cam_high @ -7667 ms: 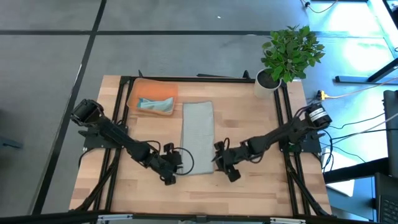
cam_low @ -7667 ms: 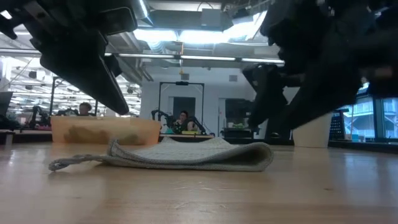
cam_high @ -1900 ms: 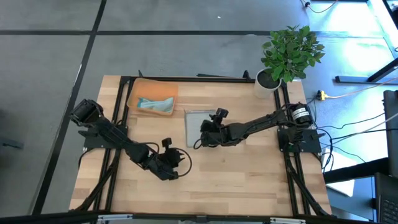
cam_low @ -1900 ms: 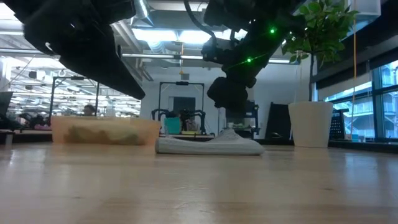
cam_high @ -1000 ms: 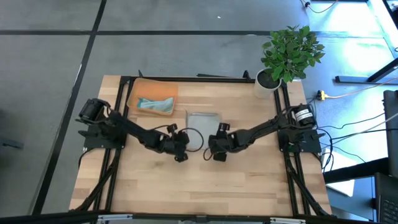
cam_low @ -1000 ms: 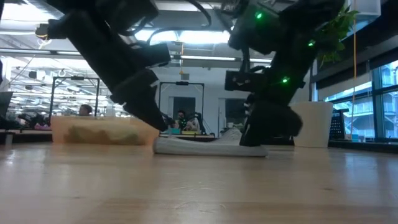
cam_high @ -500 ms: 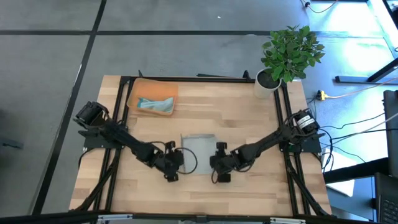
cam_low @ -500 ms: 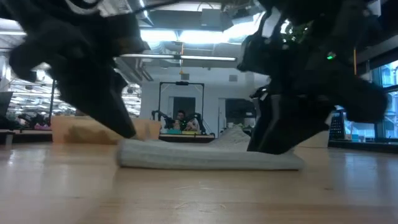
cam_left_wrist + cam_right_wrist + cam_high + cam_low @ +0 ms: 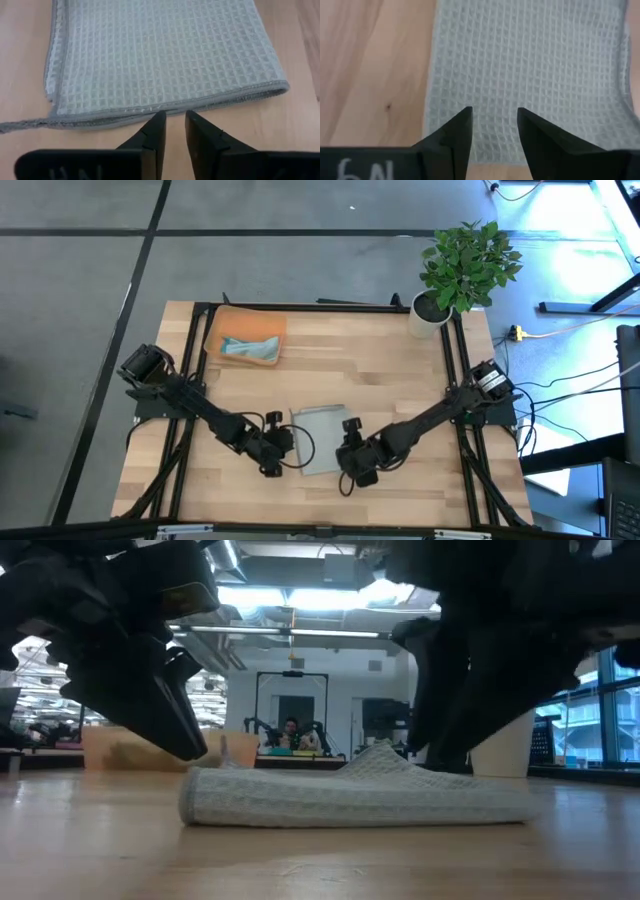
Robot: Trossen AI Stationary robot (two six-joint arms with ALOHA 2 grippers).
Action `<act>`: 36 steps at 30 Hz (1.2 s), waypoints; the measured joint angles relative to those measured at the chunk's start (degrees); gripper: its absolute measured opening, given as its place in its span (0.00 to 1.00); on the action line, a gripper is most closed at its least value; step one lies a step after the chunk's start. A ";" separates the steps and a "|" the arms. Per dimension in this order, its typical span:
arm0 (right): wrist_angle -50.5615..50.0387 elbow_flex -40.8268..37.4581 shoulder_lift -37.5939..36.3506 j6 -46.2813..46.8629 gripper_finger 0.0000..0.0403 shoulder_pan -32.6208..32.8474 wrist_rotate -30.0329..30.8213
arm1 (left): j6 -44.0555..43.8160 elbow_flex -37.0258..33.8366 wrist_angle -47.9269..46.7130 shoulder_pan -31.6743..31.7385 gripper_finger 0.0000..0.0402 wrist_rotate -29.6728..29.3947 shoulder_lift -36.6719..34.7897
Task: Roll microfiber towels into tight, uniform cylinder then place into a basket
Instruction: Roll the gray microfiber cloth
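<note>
A pale grey-green waffle towel (image 9: 320,438) lies folded flat on the wooden table, a little toward its near edge. My left gripper (image 9: 283,448) stands at the towel's left edge (image 9: 165,106), with only a narrow gap between its fingers and nothing in that gap. My right gripper (image 9: 350,462) is open over the towel's near right part (image 9: 530,75). The orange basket (image 9: 225,320) stands at the far left with a teal towel (image 9: 250,347) lying in it. My left gripper's fingertips (image 9: 157,122) slant down from the table's left and stop right at the towel's left edge; whether they touch the cloth I cannot tell. My right gripper slants down from the table's right. Its two spread fingertips (image 9: 465,117) are set on the towel's top face, near its right side. The towel lies on the table, and a small hump (image 9: 385,755) rises beside the fingers.
A white pot with a green plant (image 9: 432,310) stands at the table's far right corner. Black frame rails (image 9: 190,380) run along both sides of the table. Bare wood lies between the towel and the basket, and along the near edge.
Both grippers have gone toward the table's near edge, the right one farther. The towel has slid along the table with them toward the near edge, staying flat and turning a little.
</note>
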 joint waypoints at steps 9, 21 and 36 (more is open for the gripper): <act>2.65 -1.79 1.30 2.85 0.39 0.69 -3.70 | 0.82 -0.02 0.00 -0.72 0.16 0.03 0.00; 14.12 -4.82 3.41 0.56 0.39 -2.95 -1.40 | 2.61 -0.02 -0.02 -3.15 0.16 0.09 0.00; 12.97 -1.22 3.48 -6.40 0.39 -4.18 4.06 | 3.82 0.00 0.04 -4.74 0.15 0.07 0.00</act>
